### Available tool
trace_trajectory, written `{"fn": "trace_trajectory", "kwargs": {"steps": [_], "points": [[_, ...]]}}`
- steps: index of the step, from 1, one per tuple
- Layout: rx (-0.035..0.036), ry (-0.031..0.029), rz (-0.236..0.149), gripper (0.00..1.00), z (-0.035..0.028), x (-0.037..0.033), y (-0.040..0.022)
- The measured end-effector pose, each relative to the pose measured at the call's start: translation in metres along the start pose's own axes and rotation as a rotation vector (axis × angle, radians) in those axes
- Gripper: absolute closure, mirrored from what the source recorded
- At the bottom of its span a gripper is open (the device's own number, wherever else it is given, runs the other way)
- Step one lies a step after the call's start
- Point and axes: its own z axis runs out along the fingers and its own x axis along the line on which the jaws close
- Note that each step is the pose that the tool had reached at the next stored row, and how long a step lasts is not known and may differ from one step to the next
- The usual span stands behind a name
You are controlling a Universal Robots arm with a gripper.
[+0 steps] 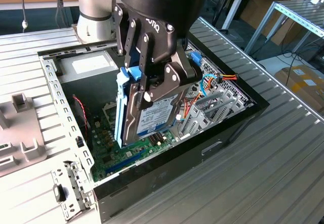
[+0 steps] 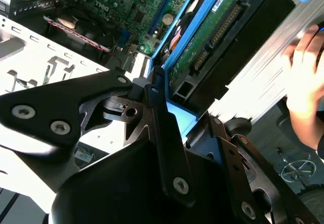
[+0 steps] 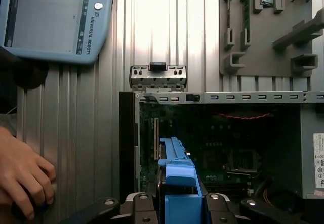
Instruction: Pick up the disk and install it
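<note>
item: disk, held upright by your closed gripper above the open computer case. step: install; not yet seated.

Labels and lettering in my sight.
A white-and-blue label covers the face of the disk in my pincer, whose black body bears pale lettering; the pendant carries a line of letters along its edge, the motherboard a white mark.
</note>
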Motion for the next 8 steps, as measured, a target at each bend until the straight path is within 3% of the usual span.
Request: {"fn": "trace_trajectory", "kwargs": {"steps": [8], "points": [[0.0000, 0.0000, 0.000, 0.63, 0.0001, 0.0009, -0.0064]]}}
